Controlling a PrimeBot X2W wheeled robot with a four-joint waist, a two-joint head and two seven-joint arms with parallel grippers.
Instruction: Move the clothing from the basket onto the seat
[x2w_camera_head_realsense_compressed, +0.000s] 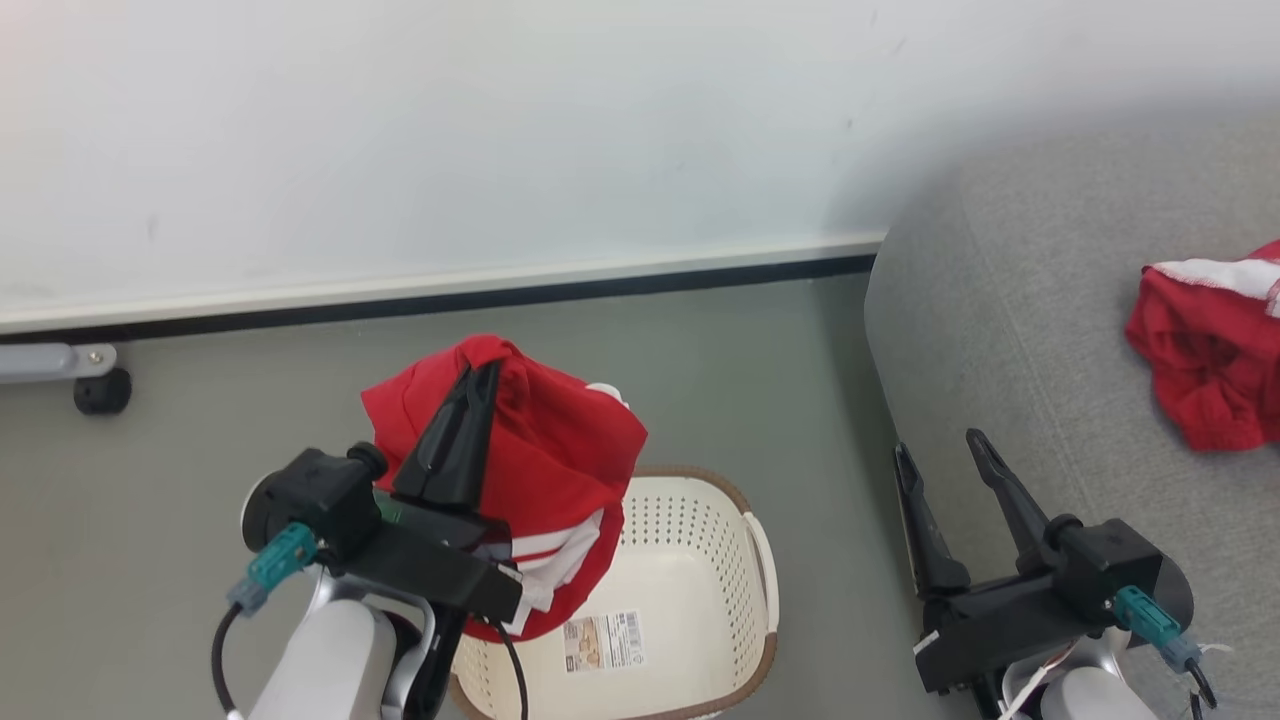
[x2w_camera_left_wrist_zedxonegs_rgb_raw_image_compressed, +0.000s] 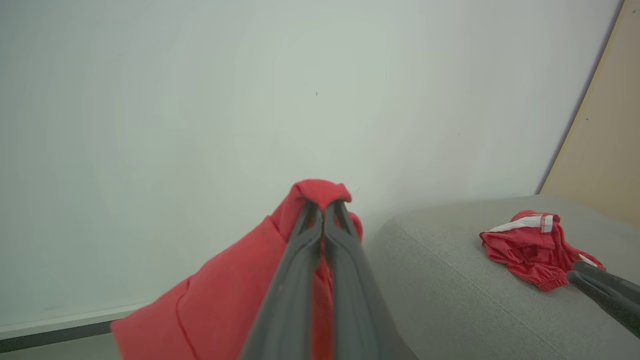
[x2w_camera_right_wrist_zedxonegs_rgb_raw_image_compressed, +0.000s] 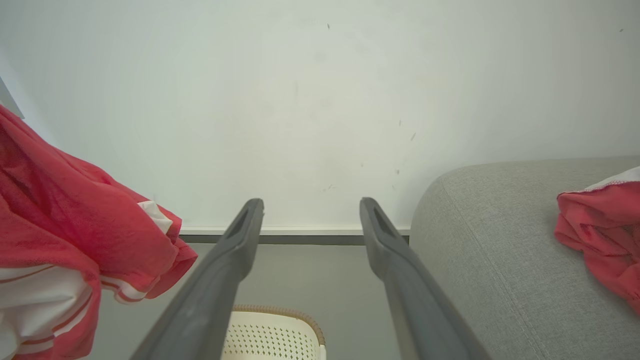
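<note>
Clothing (x2w_camera_head_realsense_compressed: 560, 440), long axis vertical, in clamped left claw (x2w_camera_head_realsense_compressed: 483, 370); right claw (x2w_camera_head_realsense_compressed: 939, 445) apart

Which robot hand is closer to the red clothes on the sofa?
Right. The right gripper, jaws open, hangs at the seat edge near the loose garment. The left gripper is farther off above the basket, jaws shut on the held garment.

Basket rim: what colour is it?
The rim is brown and woven-looking, on a cream-white perforated basket; the head view shows it best.

Black caster (x2w_camera_head_realsense_compressed: 101, 390) on grey floor (x2w_camera_head_realsense_compressed: 700, 360) by white wall (x2w_camera_head_realsense_compressed: 500, 130).
</note>
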